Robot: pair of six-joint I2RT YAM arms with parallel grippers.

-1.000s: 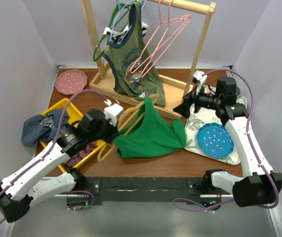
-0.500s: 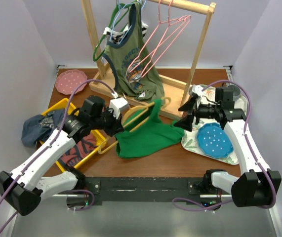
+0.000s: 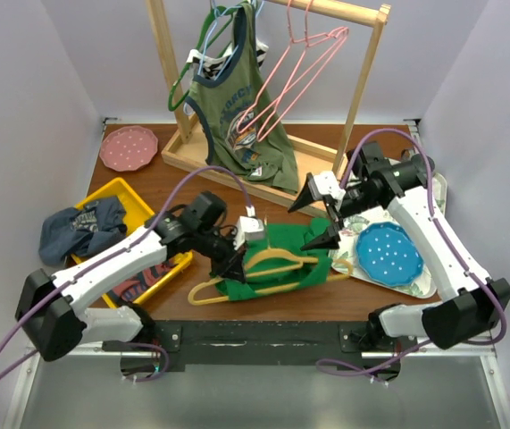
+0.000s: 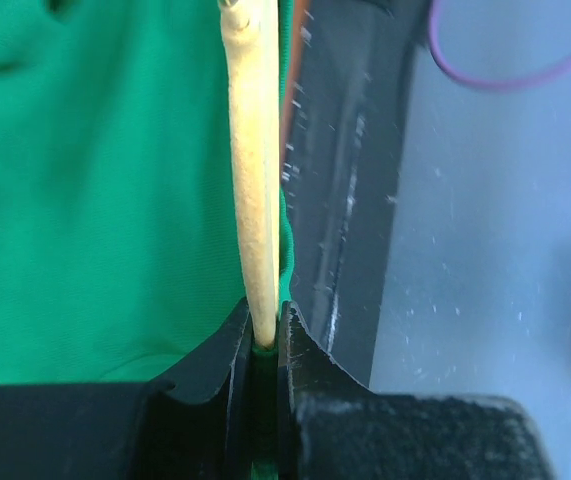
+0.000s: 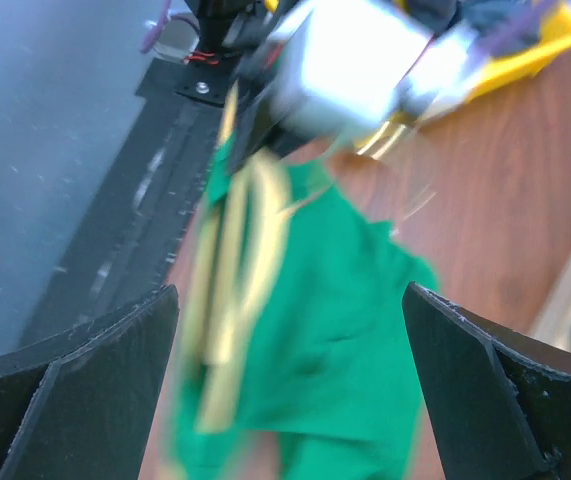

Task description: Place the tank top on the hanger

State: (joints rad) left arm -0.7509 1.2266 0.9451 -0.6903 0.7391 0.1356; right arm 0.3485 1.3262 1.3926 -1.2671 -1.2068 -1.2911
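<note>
The bright green tank top point(image 3: 295, 271) is crumpled, partly held up over the table near the front edge. The yellow-orange hanger point(image 3: 277, 264) lies across it, its left end sticking out past the fabric. My left gripper point(image 3: 237, 262) is shut on the hanger's bar; in the left wrist view the bar point(image 4: 253, 190) runs up from the closed jaws of the left gripper point(image 4: 263, 335), with green fabric point(image 4: 95, 200) beside it and a bit of green in the jaws. My right gripper point(image 3: 313, 223) is open and empty, high above the top's right part. In the blurred right wrist view the right gripper point(image 5: 285, 400) has the top point(image 5: 345, 330) and hanger point(image 5: 230, 290) between its spread fingers.
A wooden rack point(image 3: 237, 165) at the back holds an olive printed top point(image 3: 237, 116), pink hangers point(image 3: 295, 63) and a dark green hanger point(image 3: 183, 85). A yellow bin point(image 3: 112, 192) with clothes is at left, a pink plate point(image 3: 128, 147) behind it. A floral tray point(image 3: 415, 281) with a blue plate point(image 3: 388, 253) is at right.
My left gripper swung right and toward the front edge with the hanger. The tank top moved with the hanger, bunched and still partly held up. My right gripper moved left and now stands open over the top.
</note>
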